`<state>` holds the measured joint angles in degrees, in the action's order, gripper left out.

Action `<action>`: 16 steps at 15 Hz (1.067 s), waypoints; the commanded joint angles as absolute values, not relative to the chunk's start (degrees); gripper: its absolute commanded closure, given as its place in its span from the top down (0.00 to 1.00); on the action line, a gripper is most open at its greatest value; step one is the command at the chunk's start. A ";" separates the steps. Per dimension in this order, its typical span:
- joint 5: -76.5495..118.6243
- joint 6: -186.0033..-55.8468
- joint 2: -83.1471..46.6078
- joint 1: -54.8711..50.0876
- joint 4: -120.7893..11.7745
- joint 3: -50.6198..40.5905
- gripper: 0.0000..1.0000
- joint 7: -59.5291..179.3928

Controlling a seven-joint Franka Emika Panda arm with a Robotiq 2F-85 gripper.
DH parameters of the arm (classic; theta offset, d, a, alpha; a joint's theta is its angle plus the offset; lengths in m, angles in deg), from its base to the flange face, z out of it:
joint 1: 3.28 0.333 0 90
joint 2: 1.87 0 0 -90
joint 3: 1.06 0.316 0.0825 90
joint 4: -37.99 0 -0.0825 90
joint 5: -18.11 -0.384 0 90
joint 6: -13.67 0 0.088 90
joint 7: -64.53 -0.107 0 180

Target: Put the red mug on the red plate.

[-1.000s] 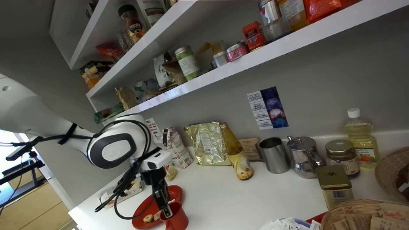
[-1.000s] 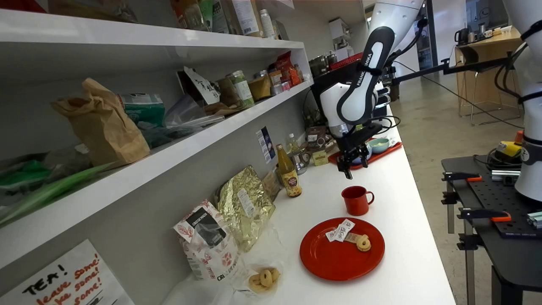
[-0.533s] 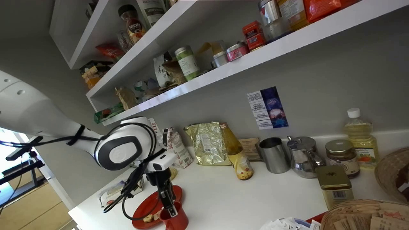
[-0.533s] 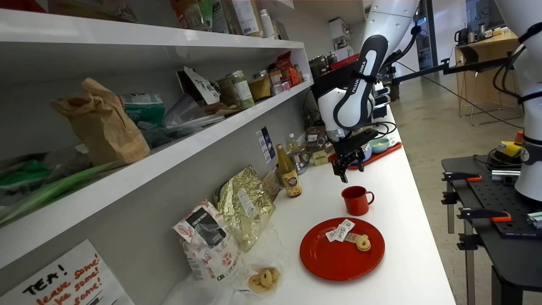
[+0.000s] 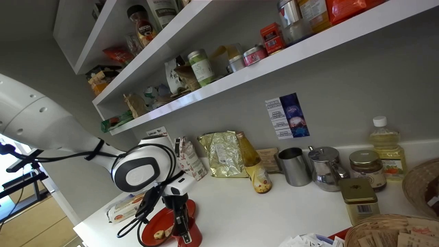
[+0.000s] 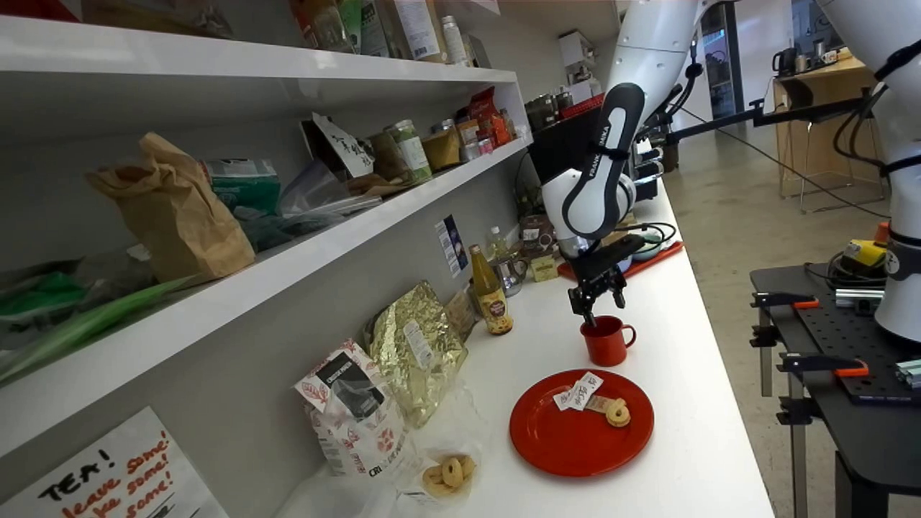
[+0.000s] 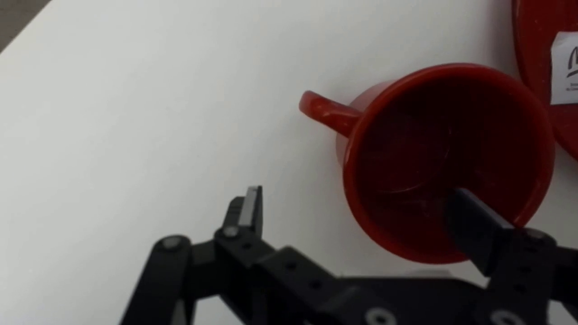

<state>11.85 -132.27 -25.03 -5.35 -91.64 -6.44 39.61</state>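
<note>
The red mug (image 6: 604, 345) stands upright on the white table, just beyond the red plate (image 6: 557, 450). The plate carries white paper packets (image 6: 580, 391) and a pale ring biscuit (image 6: 617, 412). My gripper (image 7: 357, 189) is open and holds nothing. In the wrist view the mug (image 7: 406, 153) has its handle toward upper left. One finger (image 7: 476, 225) overlaps the mug's opening and rim; the other finger (image 7: 250, 210) is apart from it, over the table. In an exterior view the gripper hides part of the mug (image 5: 195, 236). Whether a fingertip is below the rim, I cannot tell.
A yellow bottle (image 6: 491, 295), gold foil bag (image 6: 417, 352) and printed paper bag (image 6: 356, 410) stand along the wall. A steel jug (image 5: 295, 168) and teapot (image 5: 325, 171) stand farther along. A red tray (image 6: 658, 260) lies behind the arm. A shelf (image 5: 260, 70) overhangs the table.
The gripper has come down toward the mug, and one fingertip now overlaps the mug's rim in an exterior view. It stays open. The mug and plate have not moved.
</note>
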 commanded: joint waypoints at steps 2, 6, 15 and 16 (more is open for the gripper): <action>8.82 -130.43 -27.39 -5.69 -89.18 -5.85 1.00 42.06; 6.97 -129.33 -28.74 -6.21 -88.82 -4.42 0.74 44.74; 6.79 -127.72 -29.62 -5.37 -88.75 -3.97 0.06 45.61; 6.91 -127.81 -29.45 -5.19 -88.86 -3.97 0.01 45.49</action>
<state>7.94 -128.99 -28.96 -5.50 -90.02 -4.20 44.15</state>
